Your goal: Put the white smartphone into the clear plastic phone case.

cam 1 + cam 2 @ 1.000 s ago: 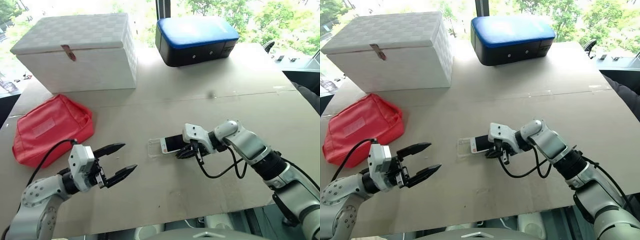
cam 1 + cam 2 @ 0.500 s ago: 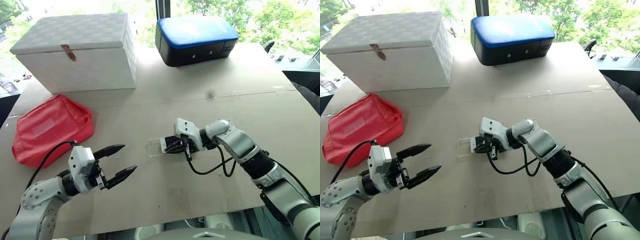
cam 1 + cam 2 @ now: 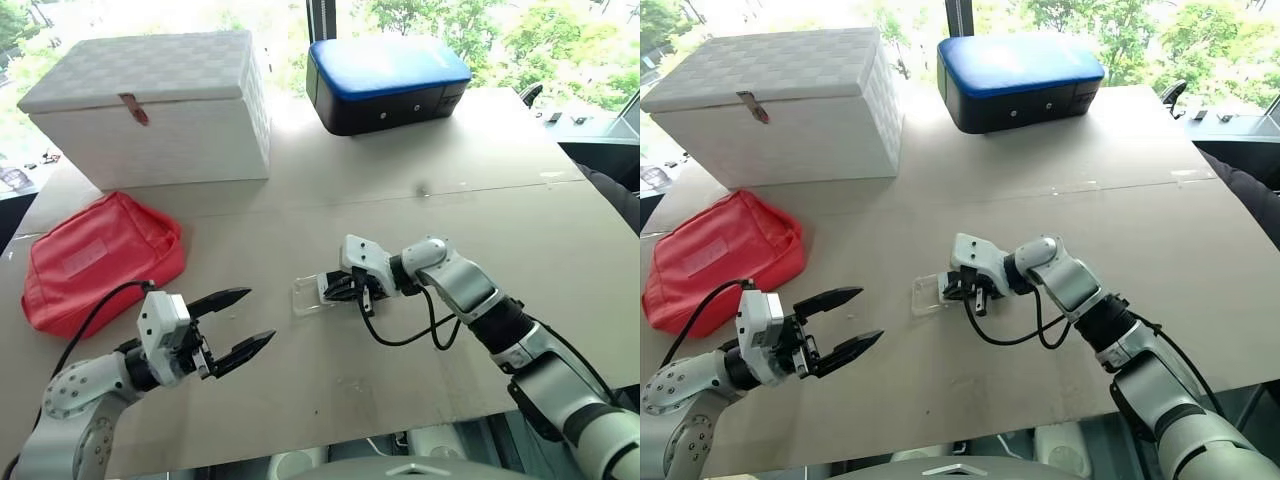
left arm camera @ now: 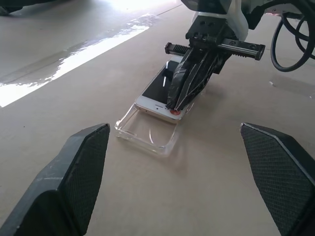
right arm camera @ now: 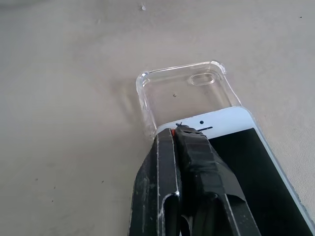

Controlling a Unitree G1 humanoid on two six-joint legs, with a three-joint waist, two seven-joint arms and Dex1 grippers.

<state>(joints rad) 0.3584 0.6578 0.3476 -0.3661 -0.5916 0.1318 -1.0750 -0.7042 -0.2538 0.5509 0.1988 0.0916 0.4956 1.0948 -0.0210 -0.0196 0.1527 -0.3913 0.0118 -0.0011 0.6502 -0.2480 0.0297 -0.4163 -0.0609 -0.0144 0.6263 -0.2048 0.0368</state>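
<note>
Sliding leftward across the table [image 3: 520, 190] over the last second, the right gripper [image 5: 178, 132] is pushing the white smartphone [image 4: 158, 91] with its fingers pressed shut together, tips resting on the phone's leading end rather than pinching it. The phone's leading end is now overlapping the open end of the clear plastic phone case [image 4: 147, 132], which is lying flat near the middle of the table's front half, so insertion is likely under way but not finished. The right arm is reaching in low, angled down and leftward. The left gripper [image 3: 232, 325] is hovering near the table's front left edge, jaws wide apart and empty, pointing toward the case.
</note>
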